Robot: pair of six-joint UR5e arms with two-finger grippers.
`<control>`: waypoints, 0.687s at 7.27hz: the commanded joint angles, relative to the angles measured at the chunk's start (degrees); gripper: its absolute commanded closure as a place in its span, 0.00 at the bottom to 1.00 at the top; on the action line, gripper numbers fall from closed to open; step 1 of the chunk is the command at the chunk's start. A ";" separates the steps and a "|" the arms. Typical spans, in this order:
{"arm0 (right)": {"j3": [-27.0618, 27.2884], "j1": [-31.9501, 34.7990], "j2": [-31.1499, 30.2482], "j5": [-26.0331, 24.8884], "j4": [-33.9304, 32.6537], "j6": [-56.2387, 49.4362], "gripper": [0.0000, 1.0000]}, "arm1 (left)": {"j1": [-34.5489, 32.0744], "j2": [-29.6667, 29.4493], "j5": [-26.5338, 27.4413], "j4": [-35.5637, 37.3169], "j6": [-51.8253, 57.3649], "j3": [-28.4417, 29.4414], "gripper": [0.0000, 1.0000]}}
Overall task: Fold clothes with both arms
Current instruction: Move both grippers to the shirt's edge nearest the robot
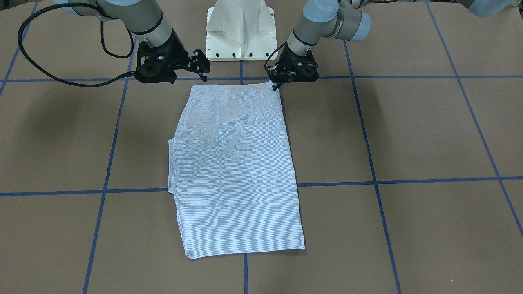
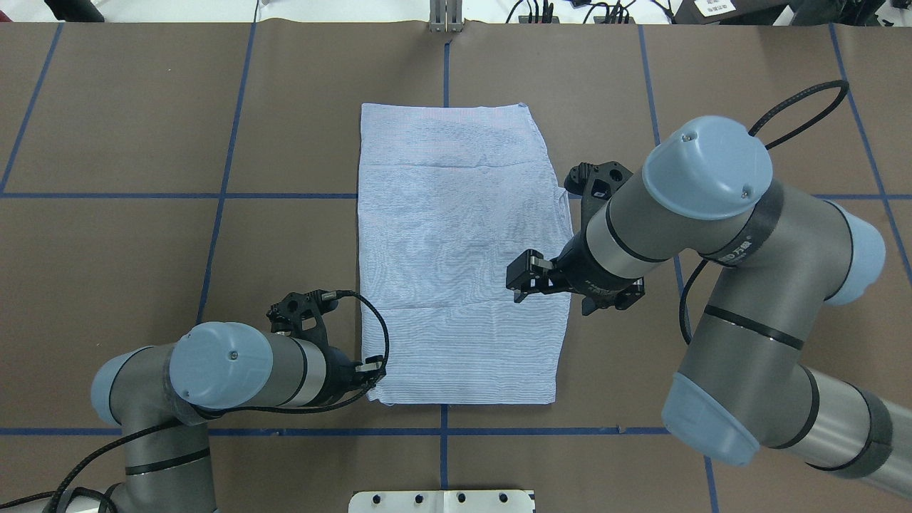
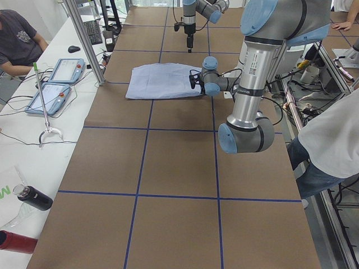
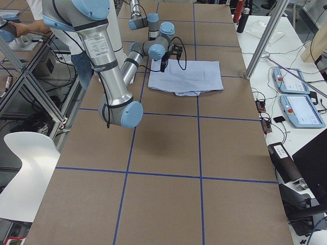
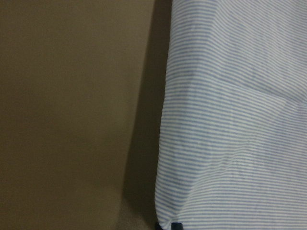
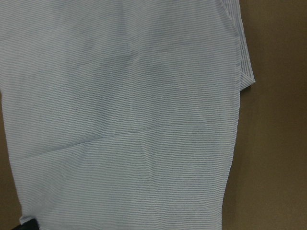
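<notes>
The clothes are one light blue and white striped shirt [image 1: 237, 171], folded into a long rectangle and lying flat at the table's middle [image 2: 456, 242]. My left gripper [image 1: 277, 85] is low at the shirt's near corner on my left side [image 2: 372, 372], shut on the cloth. In the left wrist view the shirt [image 5: 240, 120] rises toward a dark fingertip [image 5: 175, 225]. My right gripper [image 1: 203, 67] hangs open above the shirt's near right part [image 2: 525, 278], apart from the cloth. The right wrist view looks down on flat shirt [image 6: 124, 120].
The white pedestal base [image 1: 241, 32] stands just behind the shirt's near edge. Brown table paper with blue tape lines [image 2: 228, 192] surrounds the shirt. A side table holds control tablets [image 3: 56, 84] and bottles; people stand by the table's ends.
</notes>
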 commanded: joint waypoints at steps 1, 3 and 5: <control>0.02 -6.64 -0.34 -8.22 0.05 11.15 0.00 | -0.96 -1.30 -0.21 2.65 0.00 -0.32 1.00; -0.42 -12.80 -0.34 -15.28 0.05 22.14 0.00 | -1.40 -1.48 -0.12 2.84 0.00 -0.15 1.00; -3.30 -16.51 0.01 -18.45 0.14 29.38 0.00 | -1.76 -1.57 -0.21 2.84 0.00 -0.06 1.00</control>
